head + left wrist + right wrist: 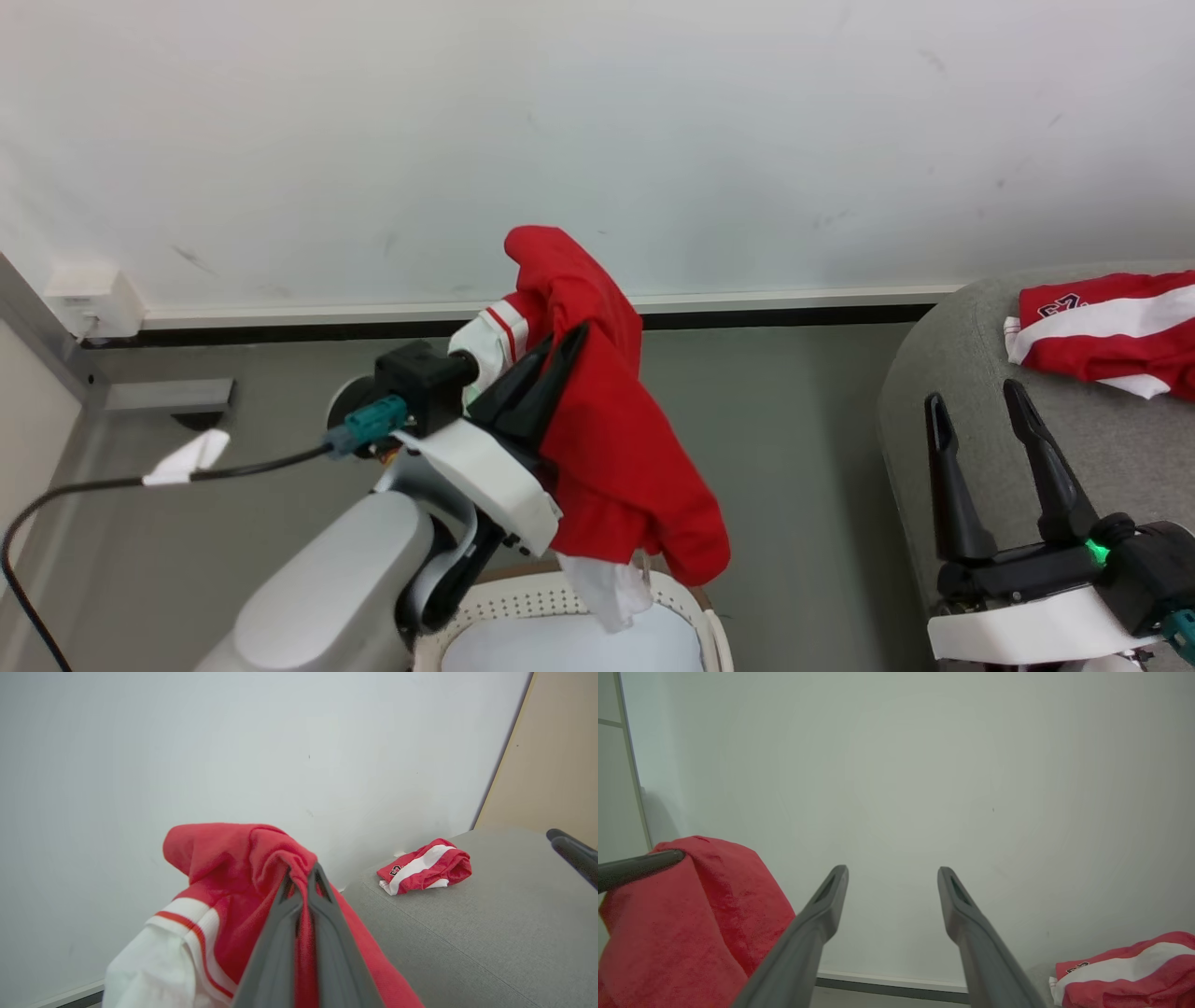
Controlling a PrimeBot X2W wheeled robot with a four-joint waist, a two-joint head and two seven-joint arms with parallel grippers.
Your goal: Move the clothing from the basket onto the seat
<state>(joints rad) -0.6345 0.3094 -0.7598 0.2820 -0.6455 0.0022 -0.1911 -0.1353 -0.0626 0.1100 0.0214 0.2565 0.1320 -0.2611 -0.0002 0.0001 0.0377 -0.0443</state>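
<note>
My left gripper [569, 338] is shut on a red garment with white panels [616, 439], which hangs in the air above the white basket [695, 607] at the bottom of the head view. In the left wrist view the cloth [219, 877] bunches around that gripper [301, 870]. A second red and white garment with a printed number [1106, 327] lies on the light-grey seat [943, 373] at the right, also seen as a folded garment [423, 865] on the seat [490, 933]. My right gripper [976, 397] stands open over the seat's near edge, nothing between its fingers [971, 914].
A white wall [597, 121] with a dark skirting strip runs behind everything. Grey floor [794, 420] lies between basket and seat. A black cable [93, 490] with a white tag trails at the left, near a wall box [89, 299].
</note>
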